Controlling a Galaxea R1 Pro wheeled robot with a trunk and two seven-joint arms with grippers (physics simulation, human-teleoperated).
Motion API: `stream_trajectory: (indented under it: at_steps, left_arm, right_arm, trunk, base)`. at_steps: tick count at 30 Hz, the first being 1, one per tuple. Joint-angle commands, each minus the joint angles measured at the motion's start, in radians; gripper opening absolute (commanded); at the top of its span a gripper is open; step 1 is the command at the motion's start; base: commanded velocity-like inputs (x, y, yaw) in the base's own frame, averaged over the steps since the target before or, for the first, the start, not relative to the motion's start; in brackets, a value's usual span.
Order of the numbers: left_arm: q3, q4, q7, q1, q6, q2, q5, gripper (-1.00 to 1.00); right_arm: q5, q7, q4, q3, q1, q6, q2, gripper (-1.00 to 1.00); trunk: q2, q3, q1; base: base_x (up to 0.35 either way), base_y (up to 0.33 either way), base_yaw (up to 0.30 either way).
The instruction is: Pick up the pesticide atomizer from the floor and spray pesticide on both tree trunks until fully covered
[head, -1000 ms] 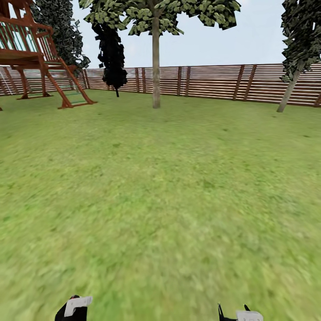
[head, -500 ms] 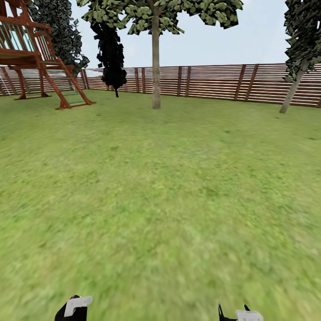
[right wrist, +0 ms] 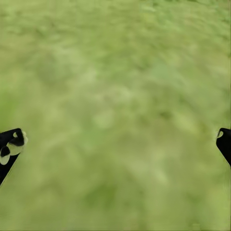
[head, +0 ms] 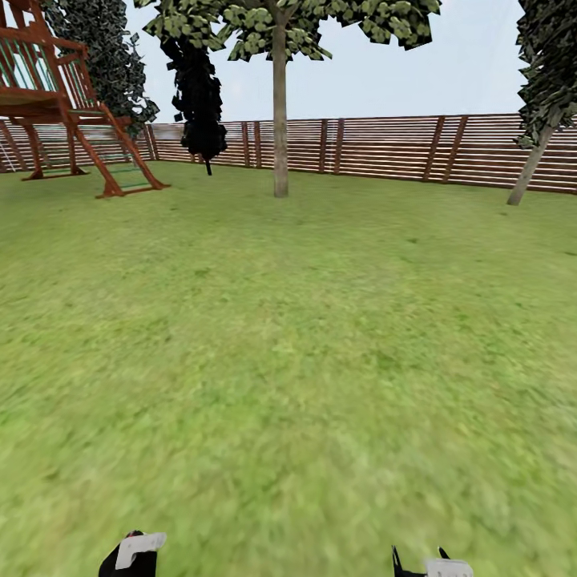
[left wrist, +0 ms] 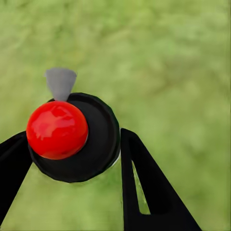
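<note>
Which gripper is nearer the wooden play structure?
Left. The left gripper sits low on the same side as the play structure; the right gripper is further across, both far back over the lawn.

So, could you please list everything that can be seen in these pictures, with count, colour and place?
Lawn: one, green, covering the ground ahead of the robot.
Fence: one, brown horizontal slats, along the far edge of the lawn.
Play structure: one, red-brown wood with a ladder, far left.
Tree trunks: two, pale grey-tan; one upright at centre, one leaning at far right.
Dark-leaved trees: two, near the fence, left of the centre trunk.
Pesticide atomizer: one, dark body with a red round top and a grey nozzle, between the left gripper's fingers.
Left gripper: black and white, lower edge of the head view, shut on the atomizer.
Right gripper: black and white, lower edge, open, over grass.
</note>
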Motion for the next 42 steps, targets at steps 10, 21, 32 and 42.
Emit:
stream_trajectory:
  at_steps: [10,21,32,42]
  left_arm:
    - [0.0,0.0,0.0,0.0,0.0,0.0,0.0,-1.0]
    - [0.0,0.0,0.0,0.0,0.0,0.0,0.0,-1.0]
    - [0.0,0.0,0.0,0.0,0.0,0.0,0.0,-1.0]
    - [0.0,0.0,0.0,0.0,0.0,0.0,0.0,-1.0]
  right_arm:
    - [0.0,0.0,0.0,0.0,0.0,0.0,0.0,1.0]
    - [0.0,0.0,0.0,0.0,0.0,0.0,0.0,1.0]
    - [0.0,0.0,0.0,0.0,0.0,0.0,0.0,1.0]
    - [0.0,0.0,0.0,0.0,0.0,0.0,0.0,1.0]
  trunk:
    - [0.0,0.0,0.0]
    - [0.0,0.0,0.0]
    - [0.0,0.0,0.0]
    - [0.0,0.0,0.0]
  base:
    - [0.34,0.0,0.0]
    - [0.34,0.0,0.0]
    - [0.34,0.0,0.0]
    - [0.34,0.0,0.0]
